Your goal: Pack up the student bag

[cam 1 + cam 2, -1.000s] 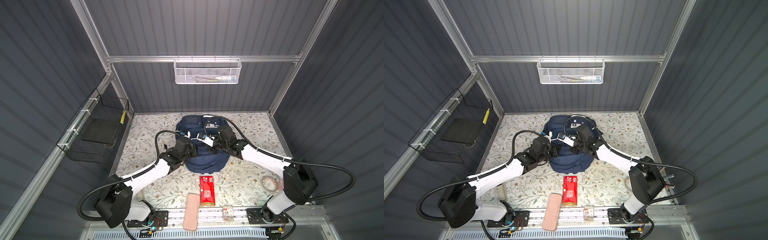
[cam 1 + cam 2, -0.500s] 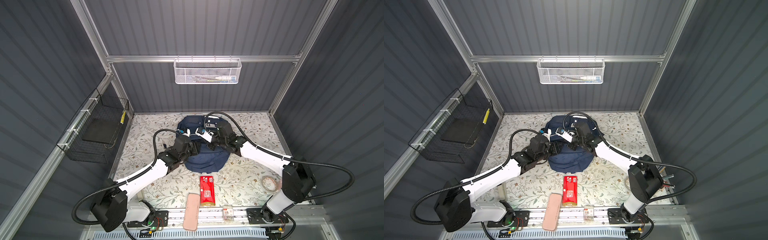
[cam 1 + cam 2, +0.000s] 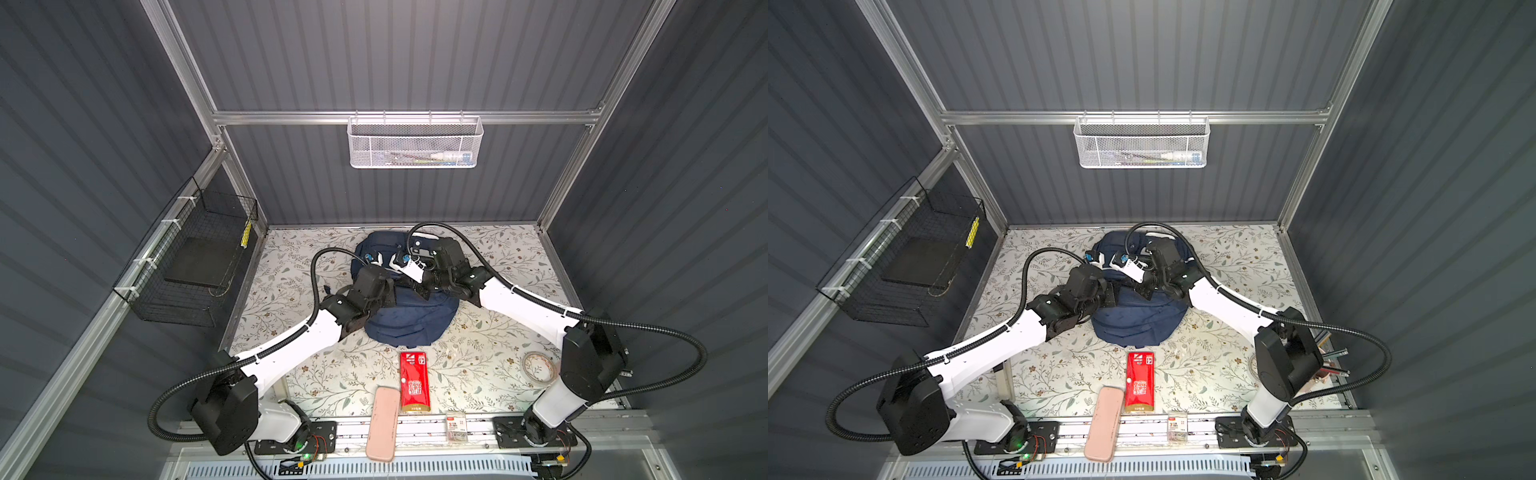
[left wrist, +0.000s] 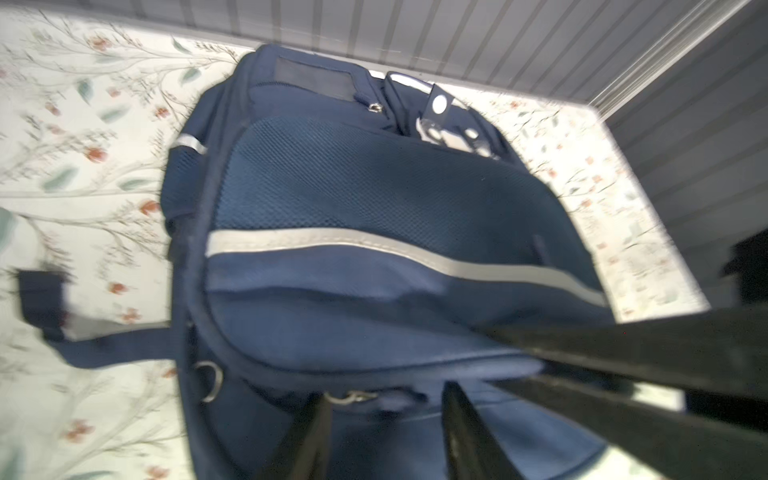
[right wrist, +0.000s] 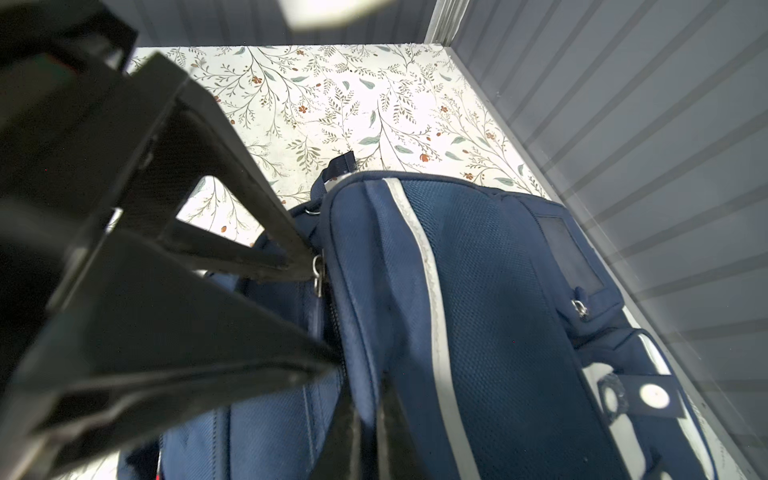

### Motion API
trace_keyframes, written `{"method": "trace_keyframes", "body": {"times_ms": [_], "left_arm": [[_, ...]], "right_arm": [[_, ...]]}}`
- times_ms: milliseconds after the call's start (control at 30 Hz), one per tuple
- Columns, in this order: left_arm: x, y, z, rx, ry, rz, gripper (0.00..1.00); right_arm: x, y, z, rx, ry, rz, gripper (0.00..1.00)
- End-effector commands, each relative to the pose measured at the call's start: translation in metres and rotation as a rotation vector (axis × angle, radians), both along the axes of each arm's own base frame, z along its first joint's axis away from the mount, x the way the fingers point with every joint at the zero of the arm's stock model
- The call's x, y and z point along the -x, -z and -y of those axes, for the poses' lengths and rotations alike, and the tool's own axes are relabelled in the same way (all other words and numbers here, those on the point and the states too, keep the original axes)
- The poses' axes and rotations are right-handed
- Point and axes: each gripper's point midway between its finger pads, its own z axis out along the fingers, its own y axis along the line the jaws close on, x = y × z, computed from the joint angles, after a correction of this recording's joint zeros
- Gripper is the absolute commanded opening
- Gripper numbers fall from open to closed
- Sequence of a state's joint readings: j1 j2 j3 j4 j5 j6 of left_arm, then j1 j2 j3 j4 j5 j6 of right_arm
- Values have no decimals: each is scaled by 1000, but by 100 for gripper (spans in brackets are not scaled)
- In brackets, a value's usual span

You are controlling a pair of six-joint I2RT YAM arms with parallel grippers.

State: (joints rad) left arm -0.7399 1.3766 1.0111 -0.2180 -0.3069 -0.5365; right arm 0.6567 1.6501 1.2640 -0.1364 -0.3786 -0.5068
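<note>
The student bag [image 3: 409, 320] lies at centre frame in both top views, on the floral table [image 3: 490, 357]: navy fabric, mesh panel, white reflective stripes, zip pockets. I read the right gripper [image 5: 365, 432] as closed on a bag fold. The left gripper [image 4: 386, 399] fingers straddle a zip pull [image 4: 349, 397]; I cannot tell whether they clamp it.

Left pincer [image 4: 386, 395] parted; right pincer [image 5: 365, 419] pinched tight; tips near each other.
</note>
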Motion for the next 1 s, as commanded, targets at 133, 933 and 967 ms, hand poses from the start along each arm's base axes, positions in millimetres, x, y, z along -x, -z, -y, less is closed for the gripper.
{"method": "trace_keyframes", "body": {"times_ms": [133, 933, 967], "left_arm": [[4, -7, -13, -49, 0, 1, 18], [-22, 45, -12, -197, -71, -20, 62], [-21, 46, -10, -186, -61, -24, 53]], "right_arm": [[13, -34, -11, -90, -78, 64, 0], [39, -38, -26, -155, -145, -331, 0], [38, -35, -26, -148, -139, -333, 0]]}}
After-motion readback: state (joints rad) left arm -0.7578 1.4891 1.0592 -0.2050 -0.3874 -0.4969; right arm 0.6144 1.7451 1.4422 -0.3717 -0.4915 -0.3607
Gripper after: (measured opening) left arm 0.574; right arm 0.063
